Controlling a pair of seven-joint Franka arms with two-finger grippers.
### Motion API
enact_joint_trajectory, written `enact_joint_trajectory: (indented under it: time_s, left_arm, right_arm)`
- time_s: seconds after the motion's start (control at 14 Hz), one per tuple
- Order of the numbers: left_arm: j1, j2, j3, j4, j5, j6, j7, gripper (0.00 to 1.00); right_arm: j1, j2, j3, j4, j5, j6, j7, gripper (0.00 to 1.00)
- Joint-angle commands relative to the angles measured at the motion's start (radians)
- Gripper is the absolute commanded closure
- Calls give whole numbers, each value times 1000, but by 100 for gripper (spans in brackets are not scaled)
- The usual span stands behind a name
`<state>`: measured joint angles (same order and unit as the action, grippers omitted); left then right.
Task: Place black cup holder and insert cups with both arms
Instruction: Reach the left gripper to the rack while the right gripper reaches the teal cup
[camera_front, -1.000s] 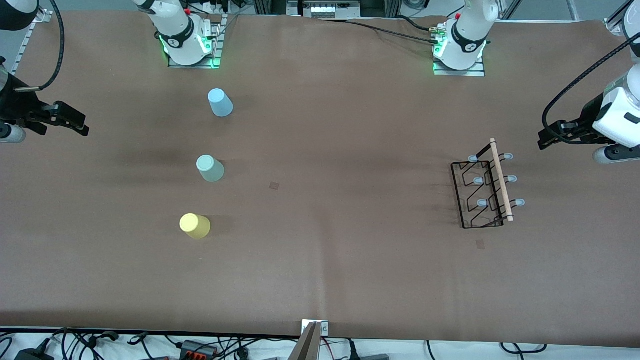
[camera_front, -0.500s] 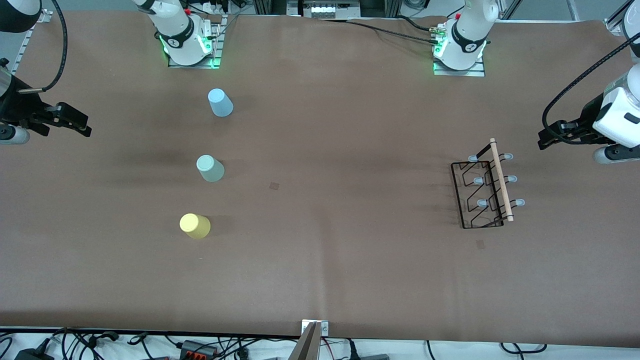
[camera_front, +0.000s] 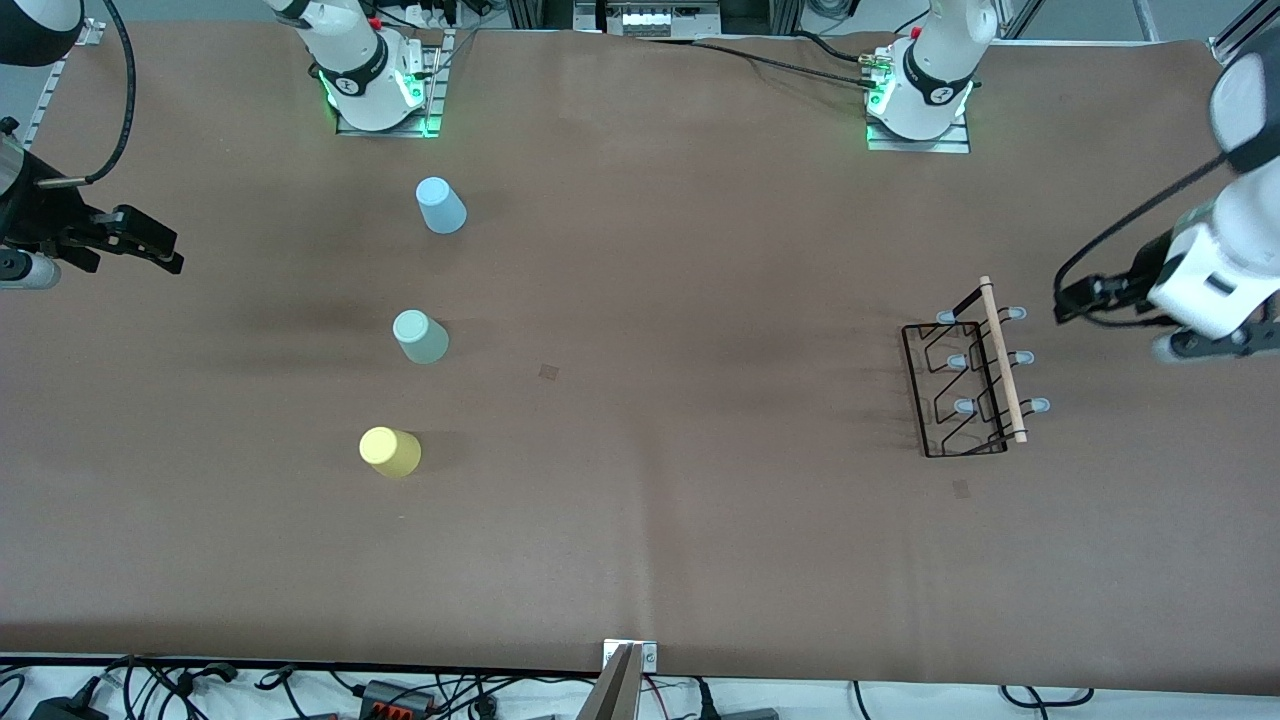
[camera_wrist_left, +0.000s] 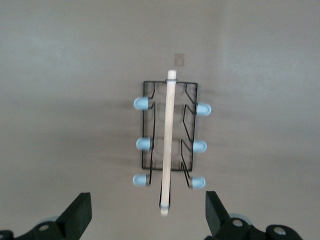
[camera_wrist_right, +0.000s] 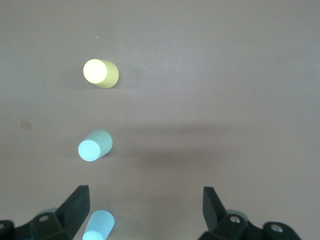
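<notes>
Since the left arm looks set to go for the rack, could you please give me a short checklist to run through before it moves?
1. Left pincer open: ok.
2. Left pincer lined up with the black cup holder's wooden handle: ok.
3. Holder upright on the table, prongs bare: ok.
4. Blue cup, mint cup and yellow cup apart from the holder, toward the right arm's end: ok.
5. Right pincer open, waiting over the cups: ok.
</notes>
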<state>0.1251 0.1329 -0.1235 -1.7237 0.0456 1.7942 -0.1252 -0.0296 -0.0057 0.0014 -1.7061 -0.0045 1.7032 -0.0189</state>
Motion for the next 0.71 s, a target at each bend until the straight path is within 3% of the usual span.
enact_joint_trajectory:
  time_s: [0.0, 0.43, 0.64]
  left_arm:
    - [8, 19, -1, -156, -6, 207, 45, 0]
    - [1, 36, -1, -355, 0, 428, 49, 0]
    - [1, 40, -2, -361, 5, 426, 49, 16]
  right_arm:
    - [-1, 22, 9, -10, 1, 6, 2, 0]
    - [54, 119, 8, 11, 8, 6, 4, 0]
    - [98, 186, 8, 5, 29, 32, 5, 0]
